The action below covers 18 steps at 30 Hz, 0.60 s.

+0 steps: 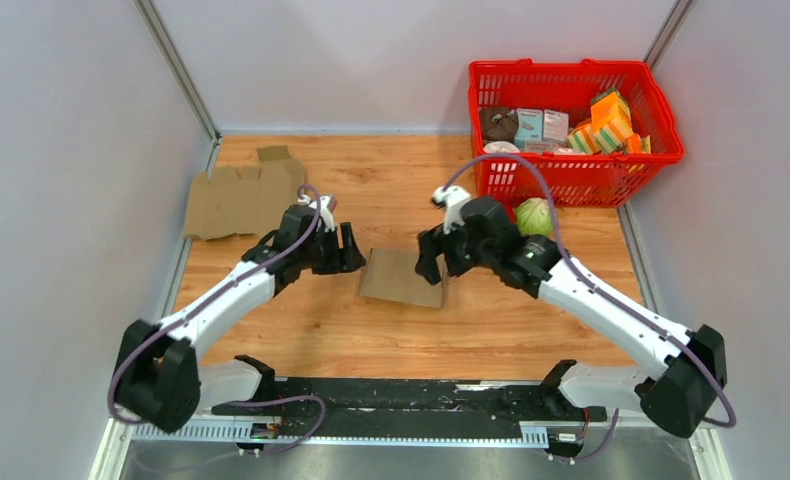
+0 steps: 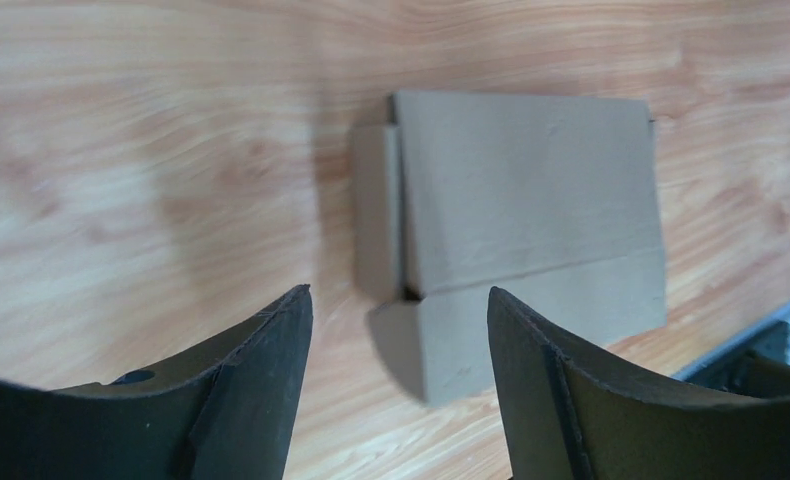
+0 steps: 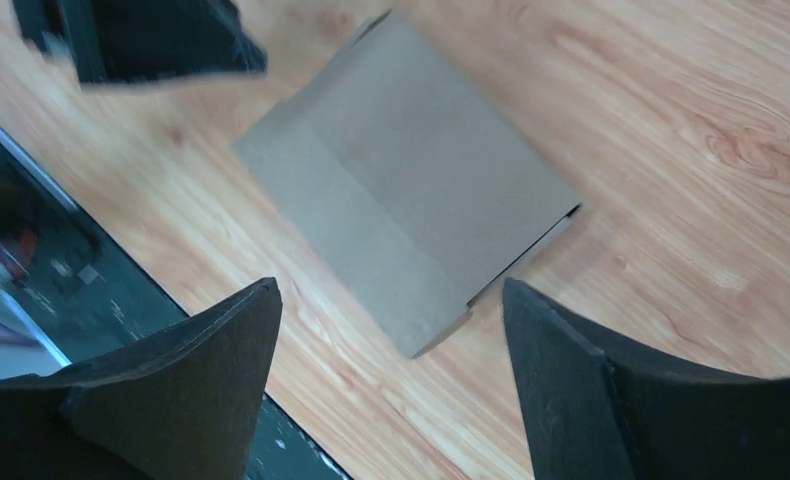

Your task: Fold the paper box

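Here, flat paper box lengthwise left-right

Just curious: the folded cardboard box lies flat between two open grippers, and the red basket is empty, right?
Not empty: the top external view shows the red basket holding packets. The cardboard box does lie flat between the open left gripper and right gripper.

A wooden tabletop with warm orange grain filled the middle of the top view. Plain pale-grey walls closed it in: a back wall at 12 o'clock, a left wall at 9, a right wall at 3. Metal posts rose at 11 and 1 o'clock. The light was even and soft, the shadows faint.
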Available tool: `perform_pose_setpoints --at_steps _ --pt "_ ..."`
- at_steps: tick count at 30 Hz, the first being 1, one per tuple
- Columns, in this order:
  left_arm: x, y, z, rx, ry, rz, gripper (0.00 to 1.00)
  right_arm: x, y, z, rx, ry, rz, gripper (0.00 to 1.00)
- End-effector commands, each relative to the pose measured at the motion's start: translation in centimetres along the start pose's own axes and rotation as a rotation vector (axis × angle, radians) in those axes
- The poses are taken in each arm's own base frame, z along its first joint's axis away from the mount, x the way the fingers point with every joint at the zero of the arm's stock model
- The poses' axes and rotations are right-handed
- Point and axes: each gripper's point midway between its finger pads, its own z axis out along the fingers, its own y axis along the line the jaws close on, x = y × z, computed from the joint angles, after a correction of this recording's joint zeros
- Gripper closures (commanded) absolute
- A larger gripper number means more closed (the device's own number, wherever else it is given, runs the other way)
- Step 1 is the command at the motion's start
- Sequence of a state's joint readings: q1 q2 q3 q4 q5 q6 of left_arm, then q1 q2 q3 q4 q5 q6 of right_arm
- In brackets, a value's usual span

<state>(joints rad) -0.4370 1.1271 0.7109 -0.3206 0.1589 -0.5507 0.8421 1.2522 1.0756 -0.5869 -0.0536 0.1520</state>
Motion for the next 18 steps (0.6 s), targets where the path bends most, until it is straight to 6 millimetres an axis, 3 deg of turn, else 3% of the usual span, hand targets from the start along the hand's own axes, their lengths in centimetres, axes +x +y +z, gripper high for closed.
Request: perform_pose_setpoints --at_steps 1,2,4,5,8,14,18 --pt "-2.2 -4.8 2.4 0.235 0.028 0.033 0.28 -0.4 -3.5 0.3 -0.097 -0.06 0.38 0.17" --pt "-1.6 -4.5 3.5 0.235 0.056 0.015 0.28 1.2 -4.2 0.9 -0.1 -0.027 0.421 0.19" --pt "-1.2 -4.4 4.5 0.241 0.08 0.018 0.28 1.4 -4.9 1.8 -0.148 -0.034 0.461 0.28" --pt "-0.6 -3.9 5.3 0.226 0.113 0.012 0.29 2.6 -5.0 2.4 -0.158 -0.018 0.475 0.3" --pt "0.5 -3.0 6.4 0.205 0.137 0.006 0.37 3.0 -4.8 3.7 -0.205 -0.026 0.476 0.34" --pt "3.2 -1.3 7.8 0.169 0.201 -0.013 0.54 5.7 -6.7 6.5 -0.152 0.036 0.508 0.4" --pt "3.6 -0.8 8.0 0.155 0.19 -0.018 0.62 6.1 -7.1 8.0 -0.165 0.048 0.536 0.52"
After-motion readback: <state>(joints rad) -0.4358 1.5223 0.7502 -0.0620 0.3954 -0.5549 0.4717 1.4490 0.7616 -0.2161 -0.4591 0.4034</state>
